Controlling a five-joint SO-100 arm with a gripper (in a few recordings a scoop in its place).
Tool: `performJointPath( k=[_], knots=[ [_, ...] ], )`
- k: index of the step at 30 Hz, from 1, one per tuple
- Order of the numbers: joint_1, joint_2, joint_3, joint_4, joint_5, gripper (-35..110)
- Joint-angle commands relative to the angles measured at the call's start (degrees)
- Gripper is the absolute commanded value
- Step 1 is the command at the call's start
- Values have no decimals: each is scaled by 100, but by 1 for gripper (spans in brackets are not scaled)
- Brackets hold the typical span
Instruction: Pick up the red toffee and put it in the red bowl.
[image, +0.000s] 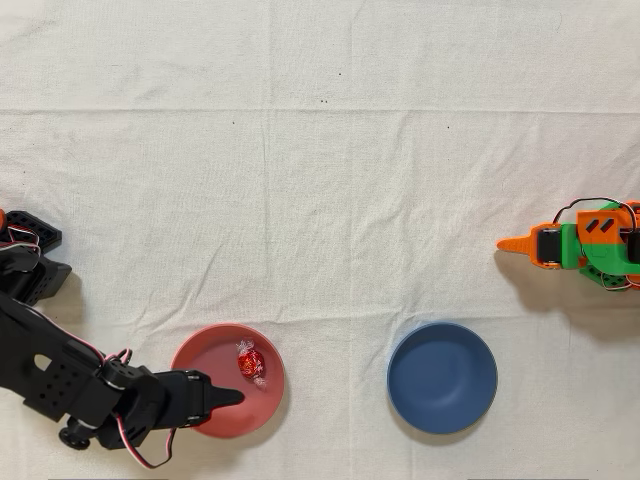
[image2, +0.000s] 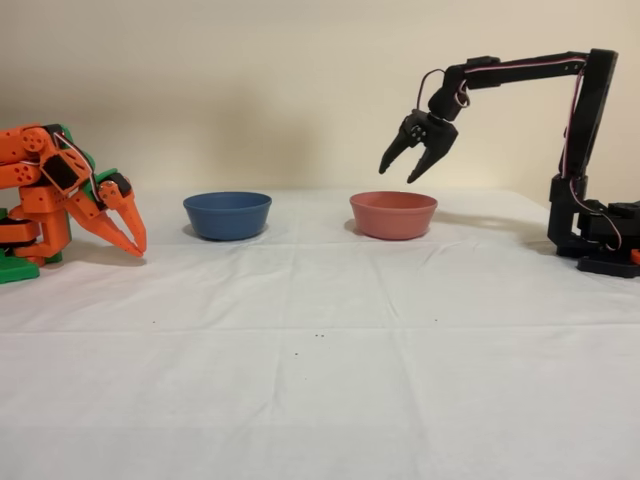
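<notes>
In the lower left of the overhead view the red toffee (image: 250, 361) already lies inside the red bowl (image: 201, 351), and the black gripper (image2: 413, 163) hangs above it with jaws apart and empty, so I judge only pulling the arm away is left.

no readable text, labels, brands or numbers on anything in either view

gripper (image2: 403, 172) spread, empty, above red bowl (image2: 393, 215)
</notes>
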Motion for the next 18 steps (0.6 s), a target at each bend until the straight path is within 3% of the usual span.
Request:
performJointPath(
  k=[1,11,18],
  knots=[
    [88,729,70,264,-132,25],
    [-598,1811,132,932,-334,11],
    [-1512,2399,18,1292,352,3]
  ],
)
